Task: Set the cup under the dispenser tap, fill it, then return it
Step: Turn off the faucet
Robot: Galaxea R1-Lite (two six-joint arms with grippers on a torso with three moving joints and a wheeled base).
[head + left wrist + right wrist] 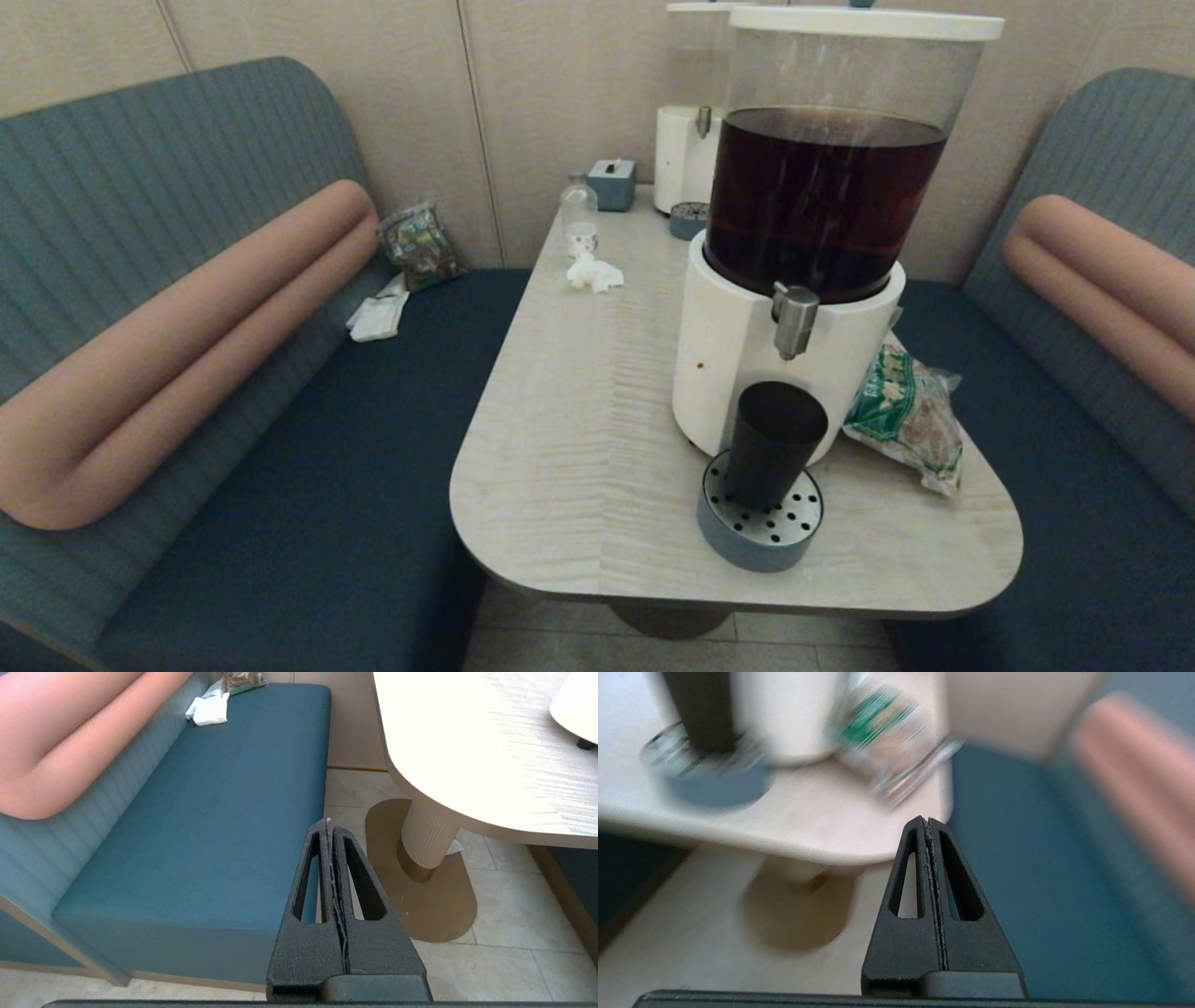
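- Cup (774, 443), small, black and handleless, stands upright on a round perforated drip tray (760, 519) at the near end of the table (579, 411), directly below the dispenser tap (794, 320).
- Tap, a stubby brushed-steel spout, juts from the white base (733, 359) of the large dispenser, whose clear tank (826, 201) holds dark brown liquid under a white lid.
- Cup's rim sits apart from the spout's tip; whether anything is in the cup cannot be told from the head view.
- Left tool (329, 826), seen in the left wrist view, has its two black fingers pressed together with nothing between them; it hangs low beside the table, over the gap between the blue bench seat (210, 812) and the table's pedestal (427, 837).
- Right tool (926, 823), seen in the right wrist view, is likewise pressed together and holding nothing, below and outside the table's near right corner, with the cup (703, 711) and drip tray well apart from it.
- Neither arm shows in the head view.
- Green-printed snack bag (910, 415) lies on the table just right of the dispenser base.
- Second, paler dispenser (691, 140) stands at the far end, with a clear bottle (579, 217), a small blue-grey box (611, 183) and a crumpled white tissue (594, 273) nearby.
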